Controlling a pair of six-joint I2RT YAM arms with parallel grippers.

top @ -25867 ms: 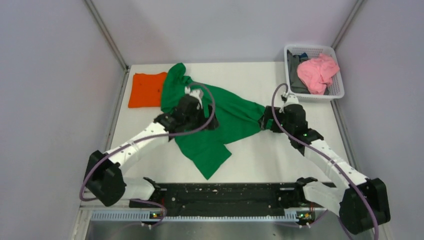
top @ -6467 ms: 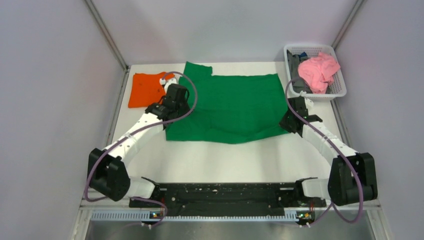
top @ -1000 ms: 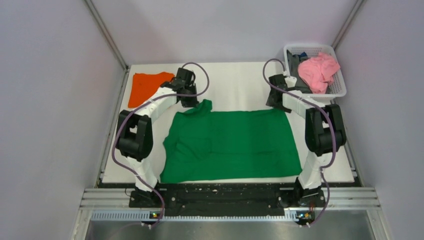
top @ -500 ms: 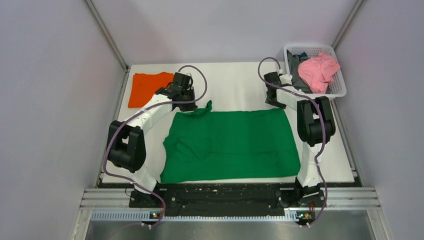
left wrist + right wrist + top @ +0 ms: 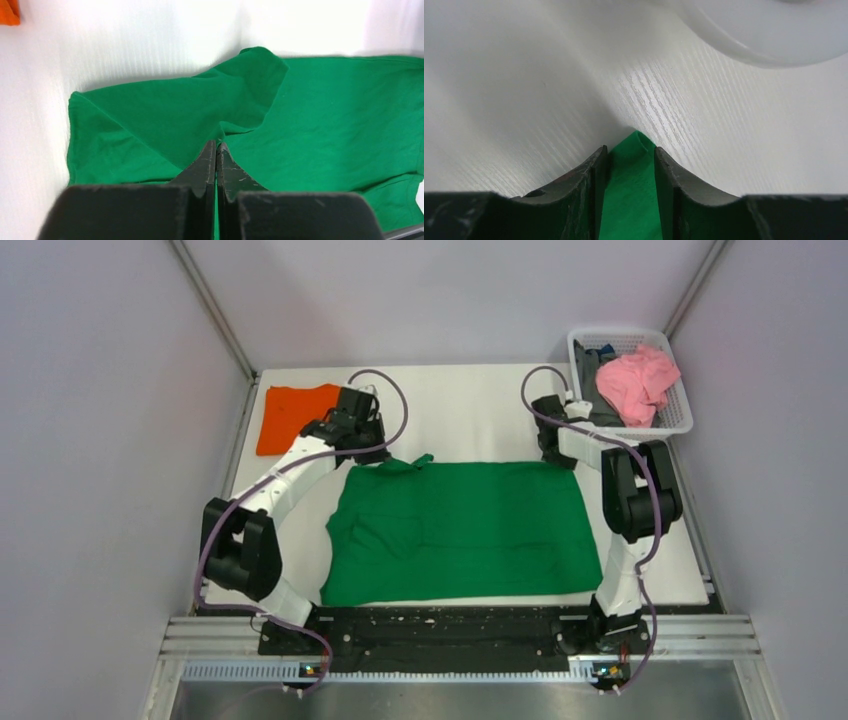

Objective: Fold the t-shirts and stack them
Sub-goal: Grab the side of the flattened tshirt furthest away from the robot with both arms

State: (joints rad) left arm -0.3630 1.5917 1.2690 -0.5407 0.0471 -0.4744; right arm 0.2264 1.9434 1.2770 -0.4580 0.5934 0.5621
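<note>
Two far corners of the green t-shirt (image 5: 460, 530) are attended to at once, one by each arm, presumably so that the cloth can be drawn taut and flat (a slack edge would spoil any fold). The shirt is spread over the middle and lower part of the surface (image 5: 470, 405) in the overhead view, its near hem lying along the bottom edge by the arm bases. The left claw (image 5: 216, 145) is pressed together on a raised fold at the shirt's upper left, where creases are gathered toward the tips. The right claw (image 5: 629, 148) is set astride the upper right corner, jaws part spread with cloth filling the gap; whether that corner is yet nipped cannot be told. The orange t-shirt (image 5: 290, 418) is laid folded at the upper left, just clear of the green cloth, probably as the base of the stack. Bare surface is left across the top between the arms; room is tighter at the upper right, where a basket (image 5: 680, 425) is stood near the claw
</note>
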